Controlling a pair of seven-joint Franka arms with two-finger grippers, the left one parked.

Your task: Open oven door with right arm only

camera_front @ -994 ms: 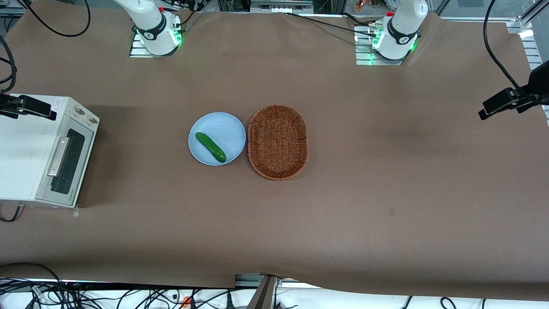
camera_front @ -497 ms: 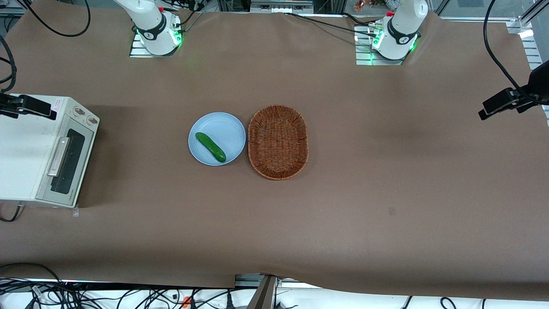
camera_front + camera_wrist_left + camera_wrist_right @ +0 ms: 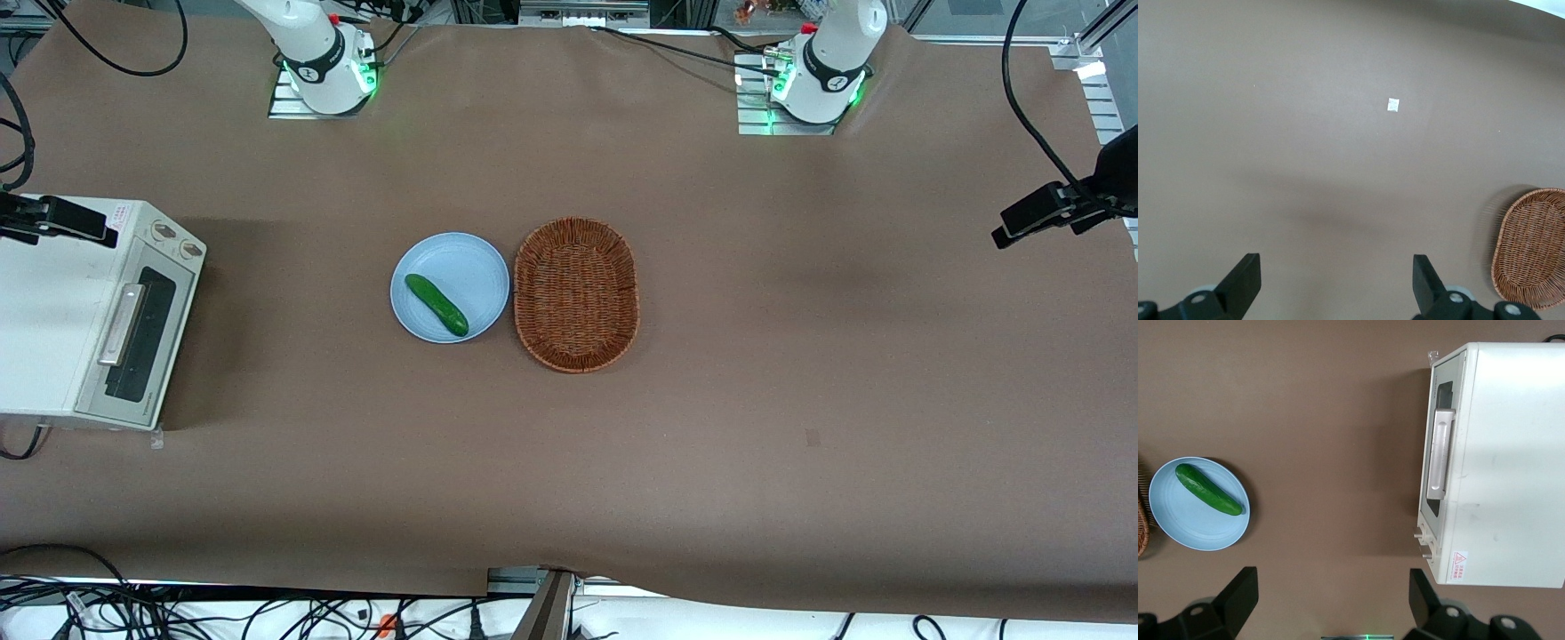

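Observation:
The white toaster oven (image 3: pixel 53 311) stands at the working arm's end of the table. Its silver-grey door (image 3: pixel 140 336), with a dark window and a silver bar handle (image 3: pixel 122 324), is closed and faces the middle of the table. In the right wrist view the oven (image 3: pixel 1505 467), its door (image 3: pixel 1436 507) and the handle (image 3: pixel 1439 453) show from above. My right gripper (image 3: pixel 1333 597) is open and empty, high above the bare table in front of the door, touching nothing. In the front view both arms' bases show.
A light blue plate (image 3: pixel 462 258) holding a green cucumber (image 3: pixel 436 304) lies mid-table, beside a brown wicker basket (image 3: pixel 576 293). The plate (image 3: pixel 1185 520) and cucumber (image 3: pixel 1208 489) also show in the right wrist view. In the front view my black right gripper shows over the oven's top.

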